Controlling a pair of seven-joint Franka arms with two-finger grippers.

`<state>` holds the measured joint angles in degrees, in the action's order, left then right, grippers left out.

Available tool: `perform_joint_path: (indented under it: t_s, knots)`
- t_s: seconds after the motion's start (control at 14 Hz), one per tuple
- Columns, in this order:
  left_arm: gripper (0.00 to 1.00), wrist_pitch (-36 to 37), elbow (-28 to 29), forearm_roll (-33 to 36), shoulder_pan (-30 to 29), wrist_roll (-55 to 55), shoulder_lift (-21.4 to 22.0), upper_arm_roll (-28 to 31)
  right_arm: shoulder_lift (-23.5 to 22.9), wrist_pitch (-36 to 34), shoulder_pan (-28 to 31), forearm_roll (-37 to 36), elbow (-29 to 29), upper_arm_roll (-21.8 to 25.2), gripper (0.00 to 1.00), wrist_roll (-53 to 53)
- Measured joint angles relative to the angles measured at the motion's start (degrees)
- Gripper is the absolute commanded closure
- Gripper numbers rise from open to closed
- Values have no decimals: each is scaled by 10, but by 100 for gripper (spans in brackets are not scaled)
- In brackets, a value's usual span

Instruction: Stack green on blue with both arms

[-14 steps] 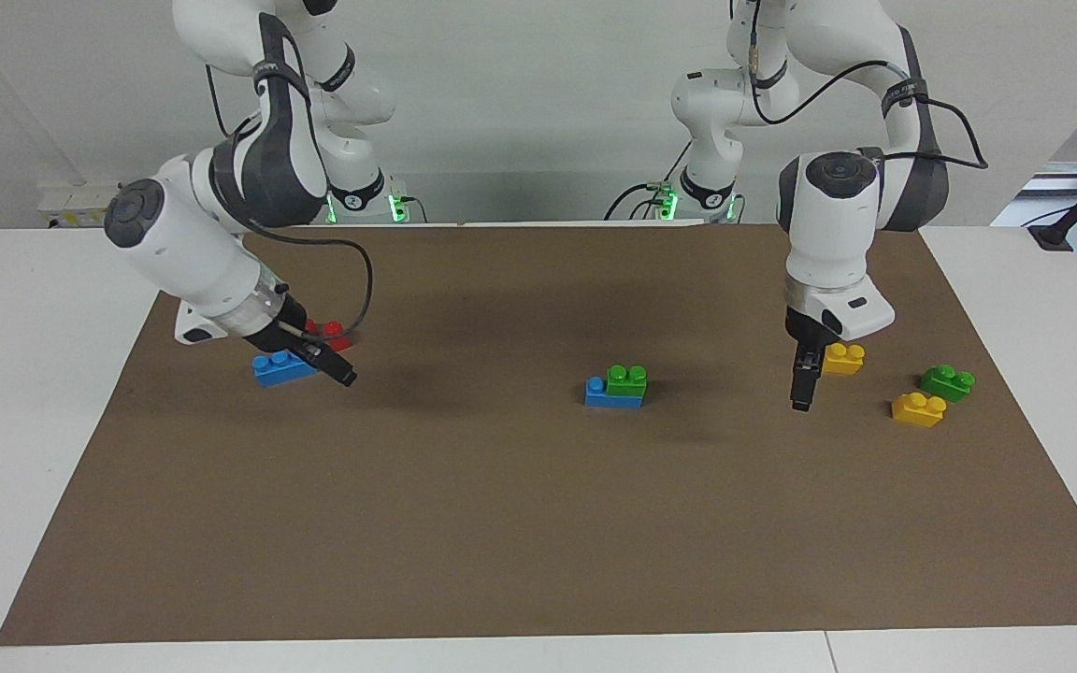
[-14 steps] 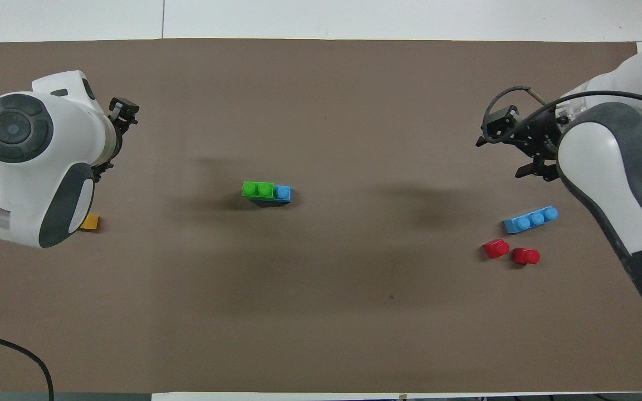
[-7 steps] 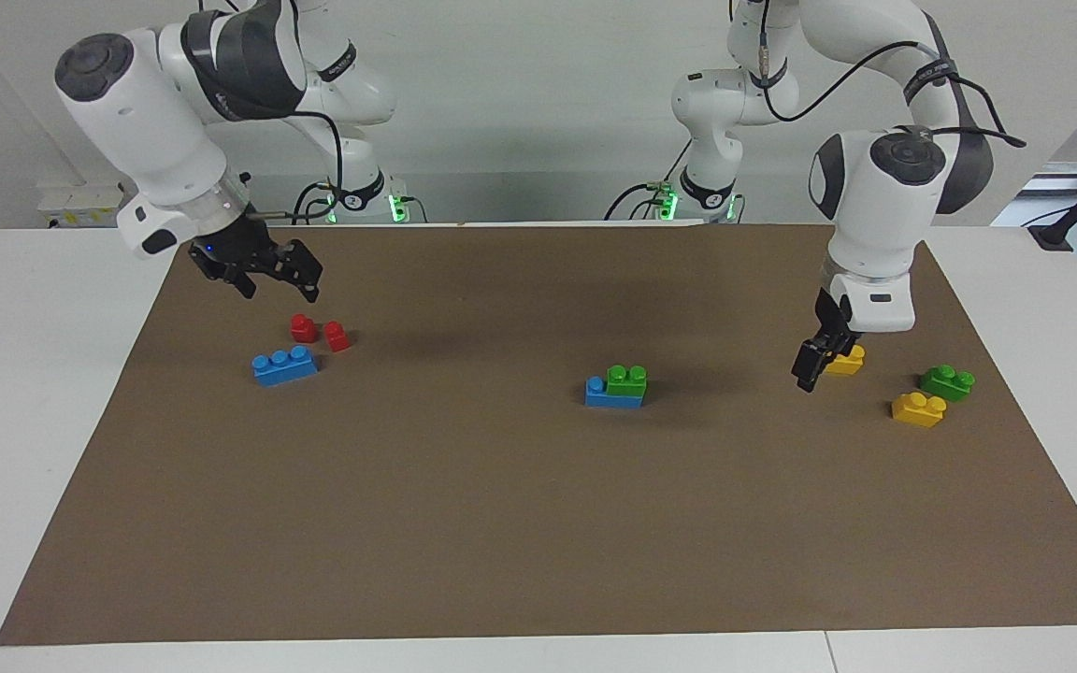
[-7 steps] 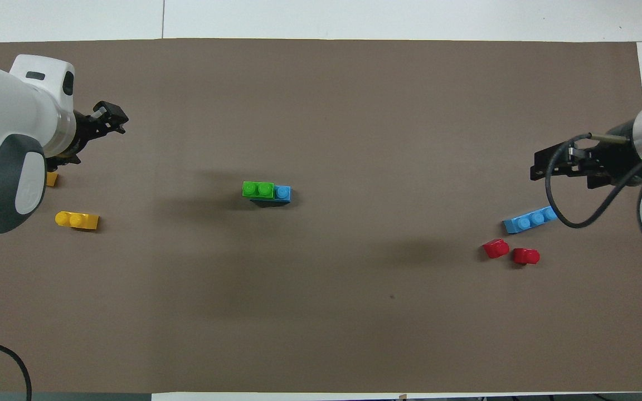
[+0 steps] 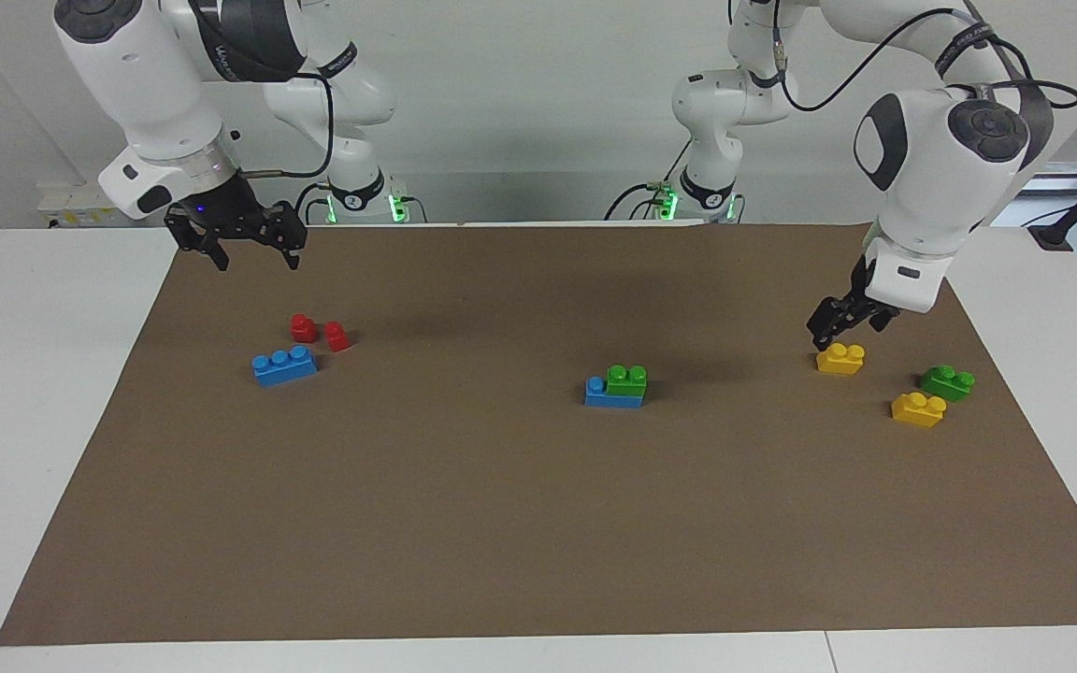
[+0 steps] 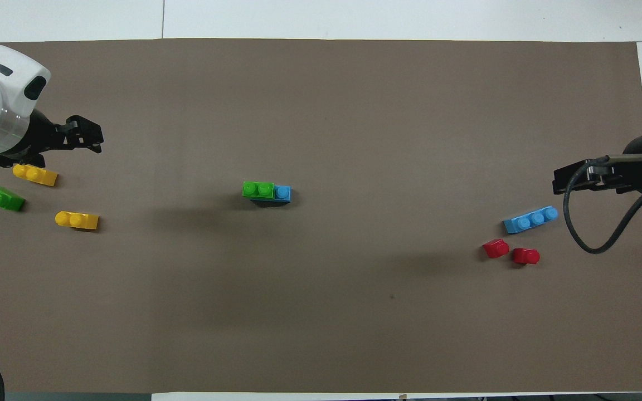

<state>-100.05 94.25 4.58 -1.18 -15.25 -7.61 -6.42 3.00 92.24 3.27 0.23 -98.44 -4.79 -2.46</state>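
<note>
Green (image 5: 627,378) on blue (image 5: 606,396)

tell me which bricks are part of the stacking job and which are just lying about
Job: green brick stacked on blue brick mid-mat.
Lying about: spare blue brick, spare green brick, two yellow bricks, two red pieces.

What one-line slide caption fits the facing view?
Green brick stacked on blue brick mid-mat; left hand over a yellow brick, right hand raised, both empty.

Glossy plastic bricks (image 5: 627,379); matt brown paper mat (image 5: 520,523).
</note>
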Motion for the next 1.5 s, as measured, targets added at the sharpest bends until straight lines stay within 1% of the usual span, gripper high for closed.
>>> perform_joint_path:
  t_s: [0.21, 0.36, 0.57, 0.79, 1.14, 1.5]
  knots:
    - [0, 93, -33, -8, 0, 53, 1, -1, 0, -2, 0, 0, 0, 0, 0, 0]
    - [0, 146, -51, -18, 0, 65, 4, -1, 0, -2, 0, 0, 0, 0, 0, 0]
    - [0, 173, -57, -21, 0, 93, 24, -1, 0, -2, 0, 0, 0, -1, 0, 0]
    - [0, 177, -56, -21, 0, 108, 44, -1, 0, -2, 0, 0, 0, -1, 0, 0]
    - [0, 169, -53, -23, 0, 108, 48, -1, 0, -2, 0, 0, 0, -1, 0, 0]
    - [0, 86, -39, -47, -3, 113, 49, 0, 0, -2, 0, -1, 0, -1, 0, 21]
